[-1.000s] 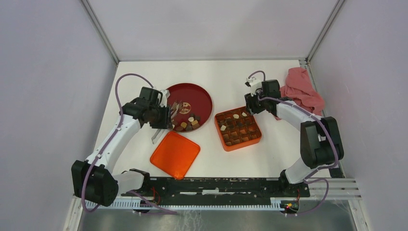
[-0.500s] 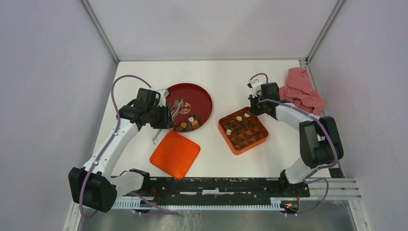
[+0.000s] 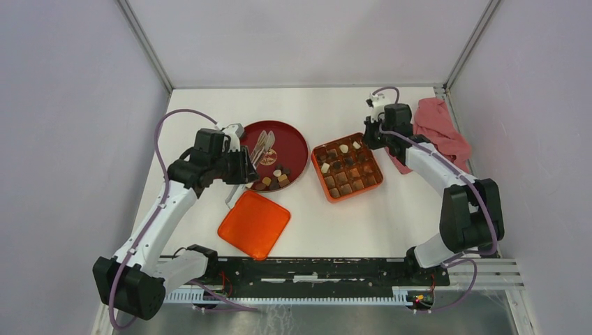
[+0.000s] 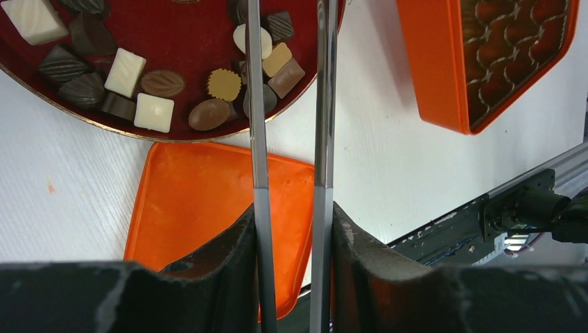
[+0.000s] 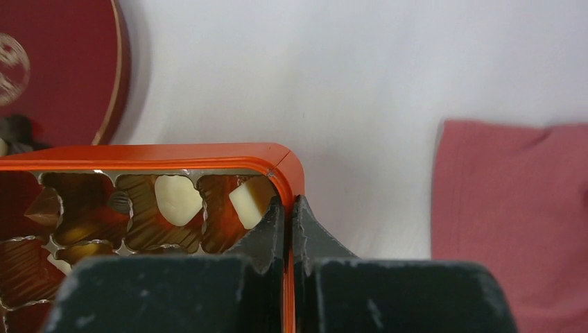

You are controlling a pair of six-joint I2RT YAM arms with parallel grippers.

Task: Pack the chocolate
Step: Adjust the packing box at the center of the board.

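Observation:
Several chocolates (image 3: 274, 179), dark, tan and white, lie at the near edge of the dark red plate (image 3: 296, 137); they also show in the left wrist view (image 4: 154, 111). My left gripper (image 3: 239, 167) is shut on metal tongs (image 4: 257, 139), whose tips reach over the plate (image 4: 173, 41). The tong arms stand apart with nothing between them. The orange box (image 3: 347, 171) holds several chocolates in its compartments, two white ones (image 5: 178, 200) near its far corner. My right gripper (image 5: 287, 205) is shut on the box's rim (image 5: 173, 154) at that corner.
The flat orange lid (image 3: 253, 223) lies on the table just near of the plate, also in the left wrist view (image 4: 208, 194). A pink cloth (image 3: 436, 132) lies at the far right, close to my right gripper. The black rail runs along the near edge.
My right gripper has lifted the orange box away from me and turned it, closer to the plate's level. My left arm has shifted slightly, the tongs now pointing over the plate's middle.

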